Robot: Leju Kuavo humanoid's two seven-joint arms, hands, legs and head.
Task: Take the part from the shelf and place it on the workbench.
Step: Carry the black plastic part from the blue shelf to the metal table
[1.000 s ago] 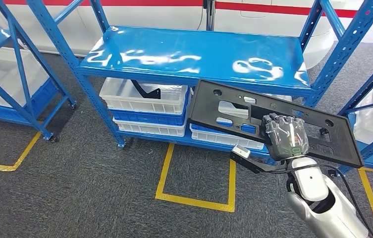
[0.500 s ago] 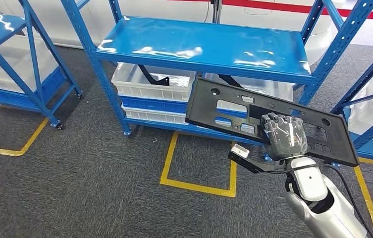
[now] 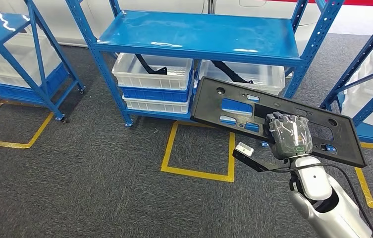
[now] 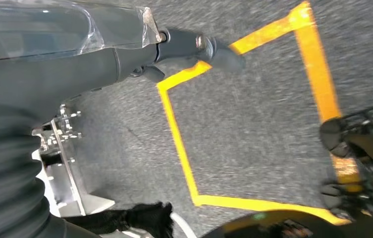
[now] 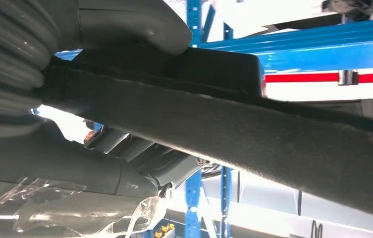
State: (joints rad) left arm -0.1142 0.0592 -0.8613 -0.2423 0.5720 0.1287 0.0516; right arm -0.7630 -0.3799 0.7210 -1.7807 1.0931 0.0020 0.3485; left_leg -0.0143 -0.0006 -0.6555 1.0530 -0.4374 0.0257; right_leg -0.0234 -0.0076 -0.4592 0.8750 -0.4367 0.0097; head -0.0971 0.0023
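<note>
Blue shelf point(image 3: 199, 37) uprights stand at our far left, then the main rack with white bins point(image 3: 152, 74) beneath it. Our left hand point(image 4: 125, 54) hangs over the grey floor point(image 3: 85, 173) and a yellow taped square point(image 3: 199, 151), its fingers point(image 4: 209, 49) stretched out and holding nothing. Further right, the black part point(image 3: 273, 119) lies nearly flat in the air, its long axis running from upper left down to lower right. Our right hand point(image 3: 288, 136) grasps it near the middle of its near edge, fingers curled over the top, thumb beneath.
</note>
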